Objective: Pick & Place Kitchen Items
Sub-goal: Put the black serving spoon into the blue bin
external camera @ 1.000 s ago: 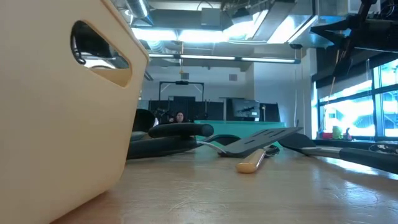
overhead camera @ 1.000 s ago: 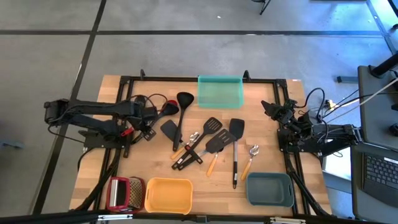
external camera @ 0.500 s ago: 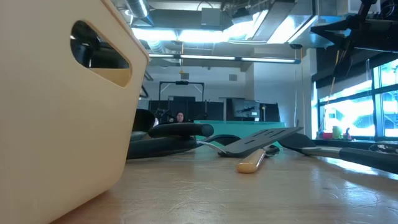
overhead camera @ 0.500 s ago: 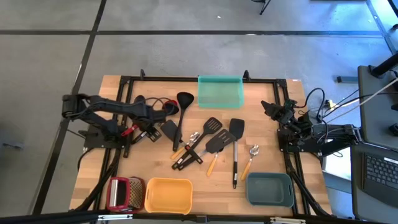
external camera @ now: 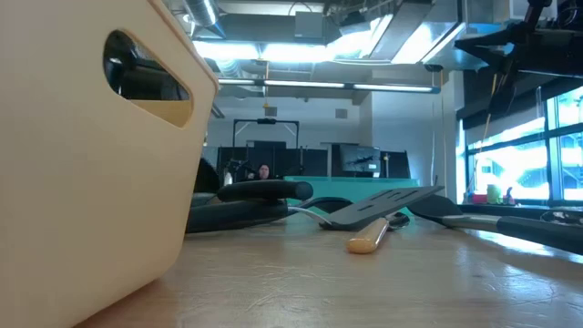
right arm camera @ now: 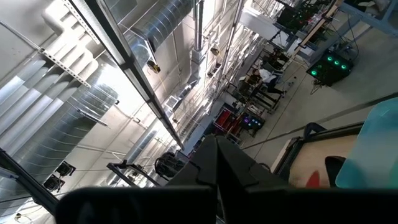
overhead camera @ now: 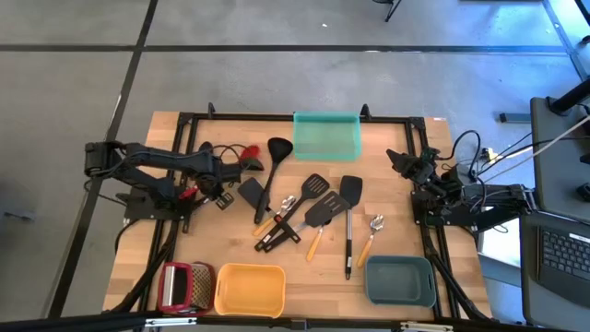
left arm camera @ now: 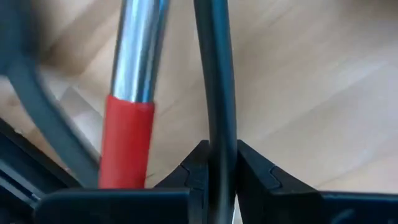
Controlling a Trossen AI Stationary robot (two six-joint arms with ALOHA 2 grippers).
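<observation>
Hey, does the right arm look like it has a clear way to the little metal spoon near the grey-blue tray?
Probably yes. The metal spoon lies alone on bare wood, apart from the grey-blue tray and the nearest spatula. The right gripper is parked shut at that side of the table, with nothing between them.

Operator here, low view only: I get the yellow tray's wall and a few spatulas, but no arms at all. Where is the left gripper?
Observer: The high view puts the left gripper low over the table's left side, next to the red spoon.
Operator: Is it holding anything?
Observer: Its wrist view shows the fingers closed on a thin black rod, with a red-and-metal handle lying beside it. I cannot tell which utensil the rod belongs to.
Operator: And the right arm?
Observer: The right gripper waits at the table's right edge, shut, with its wrist camera facing the ceiling.
</observation>
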